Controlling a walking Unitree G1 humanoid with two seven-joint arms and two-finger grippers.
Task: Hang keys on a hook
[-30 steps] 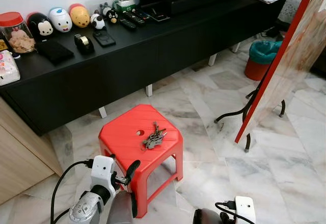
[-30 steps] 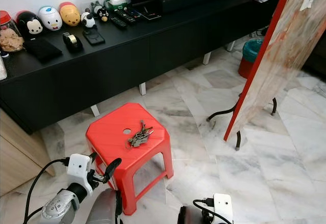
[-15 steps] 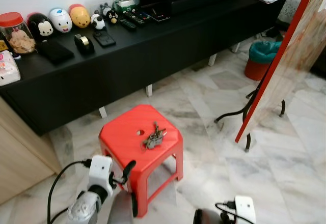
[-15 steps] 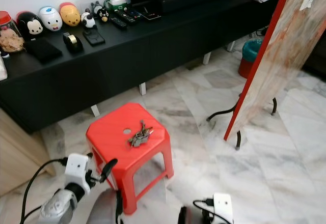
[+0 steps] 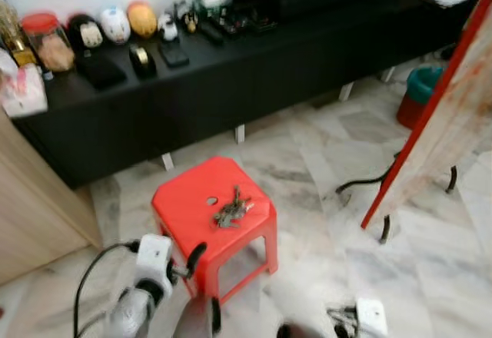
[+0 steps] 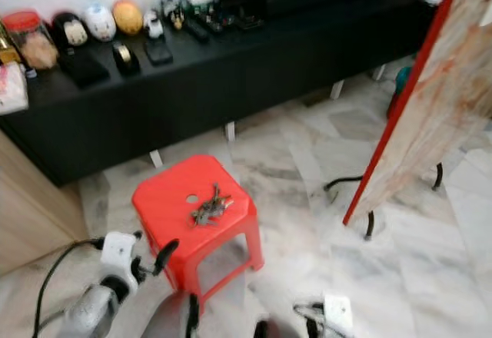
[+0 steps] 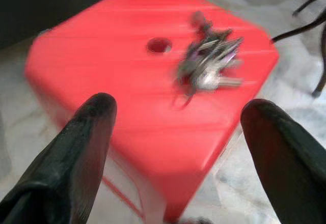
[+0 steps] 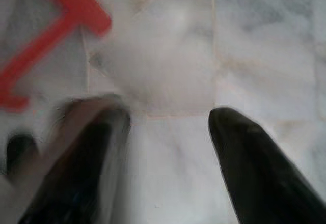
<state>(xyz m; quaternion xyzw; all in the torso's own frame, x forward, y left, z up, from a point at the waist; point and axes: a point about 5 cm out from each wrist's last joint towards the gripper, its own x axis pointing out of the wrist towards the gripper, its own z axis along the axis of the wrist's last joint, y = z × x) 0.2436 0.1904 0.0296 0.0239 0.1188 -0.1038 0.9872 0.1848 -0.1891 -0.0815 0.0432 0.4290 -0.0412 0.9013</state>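
Left eye view: a long black cabinet [image 5: 254,69] runs across the top of the frame, a red-edged board [image 5: 438,123] leans at the right, and a red stool [image 5: 211,211] stands on the marble floor at centre. The keys [image 5: 232,209] lie in a bunch on the stool's seat, just right of its round hole. My left gripper [image 7: 178,147] hangs at the lower left of that frame, short of the stool, its two black fingers spread wide and empty; in the left wrist view the keys sit between and beyond them. My right gripper [image 8: 168,158] points at bare floor, fingers also apart.

I judge this the approach before the pick-up: next I must reach the left gripper forward over the seat and close on the bunch. I see no hook yet.

Against the frame half a second ago, the whole scene is blurred and shifted, with more cabinet at the left, so my head has moved; the keys lie as they did.
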